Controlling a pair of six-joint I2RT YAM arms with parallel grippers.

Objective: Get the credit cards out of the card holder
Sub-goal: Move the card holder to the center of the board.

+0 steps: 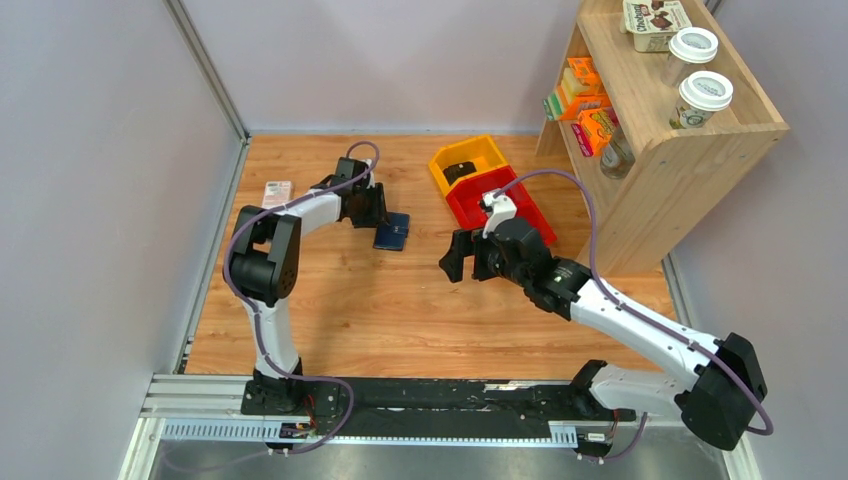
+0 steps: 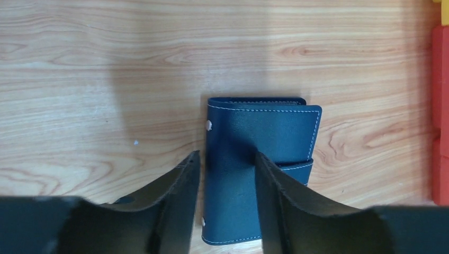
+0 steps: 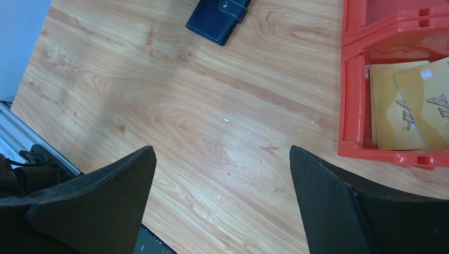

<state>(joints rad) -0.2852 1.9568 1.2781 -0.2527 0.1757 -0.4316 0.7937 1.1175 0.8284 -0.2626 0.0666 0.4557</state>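
The card holder (image 1: 393,233), a closed navy-blue folded case with white stitching, lies flat on the wooden table. In the left wrist view the card holder (image 2: 265,127) lies under my left gripper (image 2: 227,159). The jaws stand a narrow gap apart. The left finger is at the holder's left edge and the right finger is over its top face. My right gripper (image 3: 222,159) is wide open and empty, above bare table to the right of the holder (image 3: 217,16). Tan-gold credit cards (image 3: 397,111) lie in the red bin (image 3: 349,106).
A red bin (image 1: 515,205) and a yellow bin (image 1: 468,160) holding a small black object (image 1: 460,172) stand at the back middle. A wooden shelf (image 1: 680,150) with boxes and cups stands at the right. A pink-white box (image 1: 277,190) lies at the far left.
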